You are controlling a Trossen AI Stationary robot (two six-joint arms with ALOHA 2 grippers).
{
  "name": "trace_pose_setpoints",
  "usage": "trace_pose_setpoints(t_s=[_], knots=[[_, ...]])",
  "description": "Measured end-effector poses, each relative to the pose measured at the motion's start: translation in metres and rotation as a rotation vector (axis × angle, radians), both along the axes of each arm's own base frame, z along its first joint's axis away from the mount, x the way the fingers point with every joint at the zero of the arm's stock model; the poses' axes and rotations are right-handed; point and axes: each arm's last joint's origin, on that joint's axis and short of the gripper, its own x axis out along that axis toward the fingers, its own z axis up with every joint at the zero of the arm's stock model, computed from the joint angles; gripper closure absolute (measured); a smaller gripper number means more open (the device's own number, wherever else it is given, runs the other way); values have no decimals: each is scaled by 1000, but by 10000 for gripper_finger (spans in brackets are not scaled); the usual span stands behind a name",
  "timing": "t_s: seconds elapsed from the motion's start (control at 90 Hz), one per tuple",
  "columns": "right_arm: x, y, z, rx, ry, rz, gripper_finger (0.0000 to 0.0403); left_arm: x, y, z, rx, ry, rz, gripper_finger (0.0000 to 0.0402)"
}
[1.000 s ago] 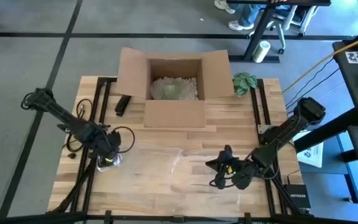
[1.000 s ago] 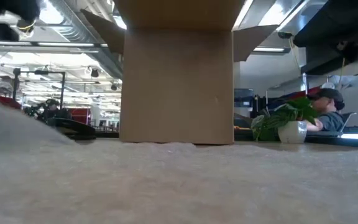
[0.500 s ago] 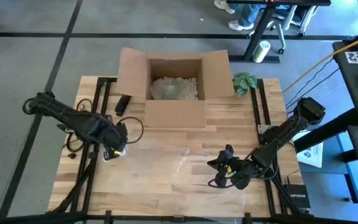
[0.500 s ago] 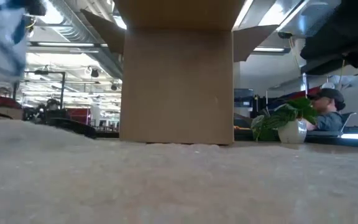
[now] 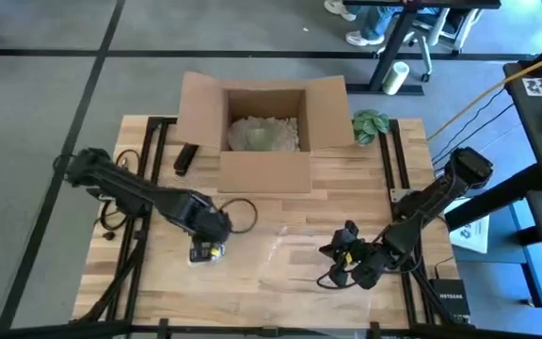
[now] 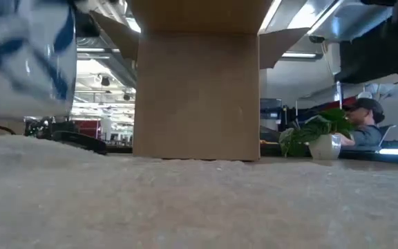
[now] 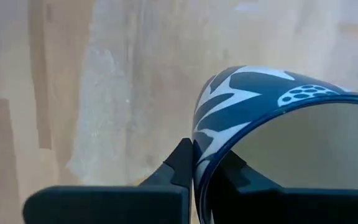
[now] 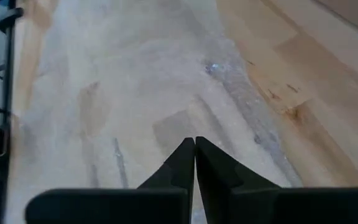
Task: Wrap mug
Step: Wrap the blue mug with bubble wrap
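Observation:
The mug (image 5: 202, 252), white with a blue leaf pattern, hangs in the air at the low view's upper left (image 6: 26, 62). My left gripper (image 7: 194, 163) is shut on it over the table's left-middle part. A clear sheet of bubble wrap (image 5: 273, 250) lies flat on the wooden table, just right of the mug. My right gripper (image 5: 333, 266) is shut and low over the wrap's right part (image 8: 135, 81). My left gripper pinches the mug's rim (image 7: 196, 146) with one finger outside the wall and one inside the mouth. The mug hangs below the gripper, lifted clear of the table. My right gripper is low over the bubble wrap; I cannot tell whether its shut fingertips touch the sheet.
An open cardboard box (image 5: 263, 132) with pale packing inside stands at the table's far middle. A small potted plant (image 5: 371, 124) is to its right and a black oblong object (image 5: 185, 158) to its left. A person (image 6: 365, 121) sits beyond the table.
My left gripper has carried the mug from near the table's left edge toward the right and a little toward the near edge, close to the bubble wrap, keeping it clear of the table. The wrap's left part, raised a second ago, now lies flat.

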Motion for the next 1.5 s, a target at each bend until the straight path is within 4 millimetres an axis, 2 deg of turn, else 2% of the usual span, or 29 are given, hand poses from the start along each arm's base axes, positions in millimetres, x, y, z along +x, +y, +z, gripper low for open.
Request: trace_pose_setpoints(t_s=[0.189,0.478,0.611,0.8,0.989,1.167,1.5], knots=[[-9,9,1,11,-51,-22,403,40,-15,-10,-29,-84,-85,400],[-13,14,2,31,-75,-24,403,87,-31,17,-26,-262,-154,400],[-12,15,3,50,-91,-26,403,105,-34,17,-12,-259,-186,400],[-10,18,6,104,-118,-37,403,127,-32,5,14,-209,-188,400],[-14,25,8,135,-142,-14,403,134,-31,-16,25,-100,-190,400],[-18,37,3,154,-177,-9,403,137,-28,-17,-11,-81,-181,401],[-17,47,-21,181,-147,-60,403,139,-14,-21,-39,-25,-99,401]])
